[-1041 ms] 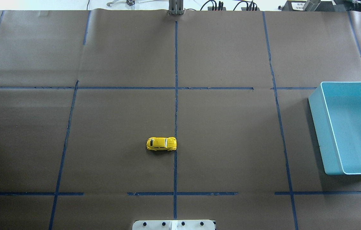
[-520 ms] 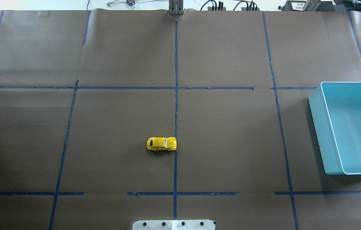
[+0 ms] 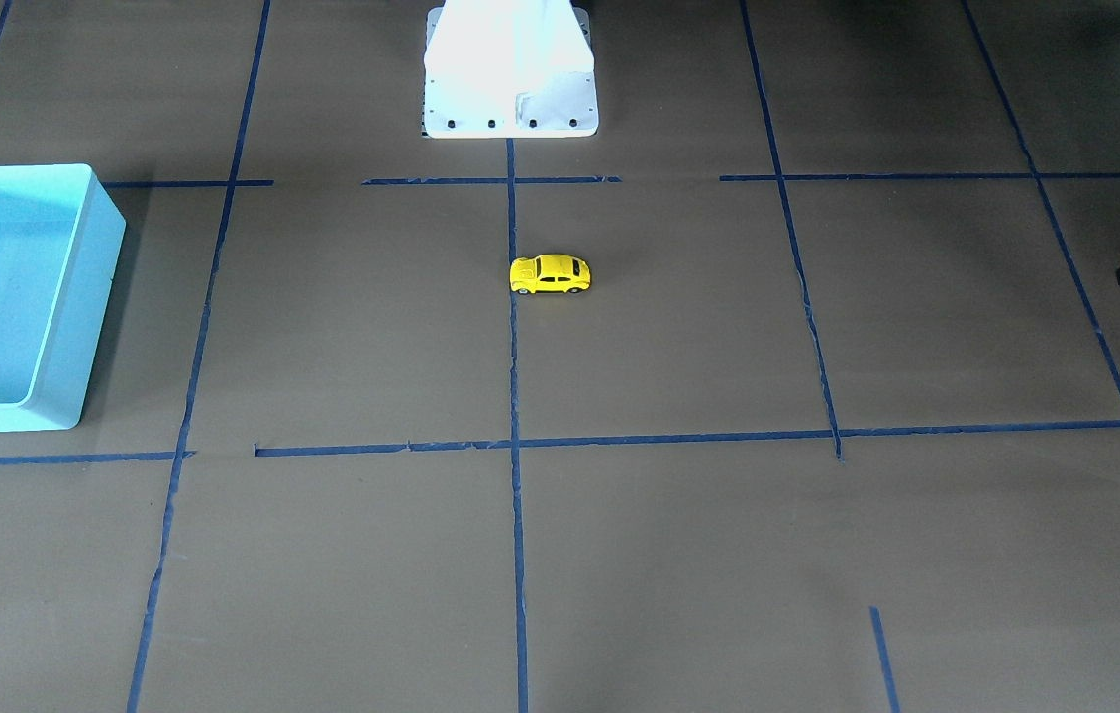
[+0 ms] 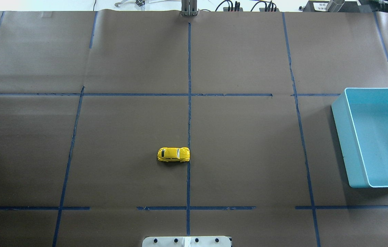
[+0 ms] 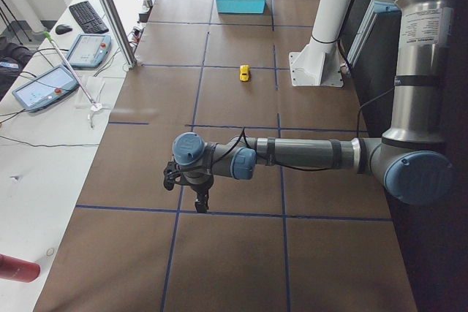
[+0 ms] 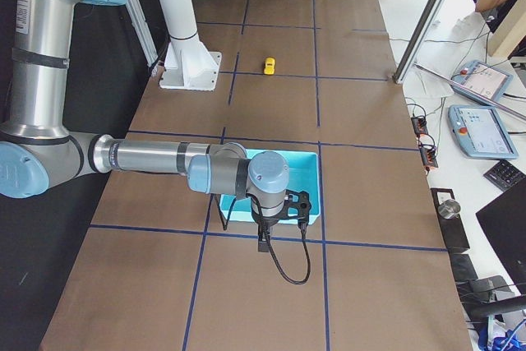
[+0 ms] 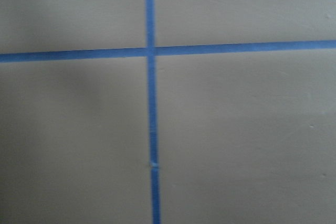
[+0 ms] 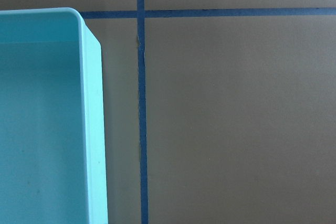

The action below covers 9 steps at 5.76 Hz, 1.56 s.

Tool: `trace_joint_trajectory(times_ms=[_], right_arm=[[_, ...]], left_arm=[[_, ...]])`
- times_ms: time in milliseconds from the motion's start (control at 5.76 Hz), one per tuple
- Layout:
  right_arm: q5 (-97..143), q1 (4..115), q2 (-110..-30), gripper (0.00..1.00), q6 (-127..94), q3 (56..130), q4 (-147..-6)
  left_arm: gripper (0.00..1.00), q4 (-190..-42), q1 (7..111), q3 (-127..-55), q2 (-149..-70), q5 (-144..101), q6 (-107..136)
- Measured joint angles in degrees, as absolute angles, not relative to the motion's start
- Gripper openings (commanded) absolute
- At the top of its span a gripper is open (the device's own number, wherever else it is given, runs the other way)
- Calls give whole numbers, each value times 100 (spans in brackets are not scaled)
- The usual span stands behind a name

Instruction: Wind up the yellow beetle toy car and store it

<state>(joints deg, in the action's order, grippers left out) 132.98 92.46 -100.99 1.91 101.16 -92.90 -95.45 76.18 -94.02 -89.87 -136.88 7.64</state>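
Note:
The yellow beetle toy car (image 4: 173,154) stands on its wheels on the brown table near the centre tape line, and also shows in the front view (image 3: 550,274). The light blue bin (image 4: 339,116) is at the table's right end, with nothing inside. My left gripper (image 5: 199,199) hangs over the table's left end, far from the car. My right gripper (image 6: 263,240) hangs by the bin's outer side. I cannot tell whether either is open or shut. No fingers show in the wrist views.
The white robot base (image 4: 187,241) stands at the near edge in front of the car. Blue tape lines cross the brown paper. Tablets and cables lie on the side benches (image 5: 44,85) beyond the far edge.

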Motion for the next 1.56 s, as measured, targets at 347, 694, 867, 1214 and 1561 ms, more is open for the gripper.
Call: trace_joint_trajectory(times_ms=[347,694,867,1214,1561], right_arm=[[13298,9246,-10099,100,192,10116,-9293],[13318,9246,-10089,100,179,10135,-9292],[13317,9246,-10044,100,185,10156,-9291],[13313,9246,-9990,100,186,10141,-9294],[13318,9246,-9986,100,185,10121,-9303]], left_arm=[[100,-9511,6774,-10383,-9074,-13703,773],[100,-9507,5829,-10963,-9772,-13696,773],[100,-9530,5202,-11178,-10236,-13685,768],[100,-9523,4066,-11236,-11237,-13663,744],[100,-9485,3537,-10791,-12217,-13528,724]])
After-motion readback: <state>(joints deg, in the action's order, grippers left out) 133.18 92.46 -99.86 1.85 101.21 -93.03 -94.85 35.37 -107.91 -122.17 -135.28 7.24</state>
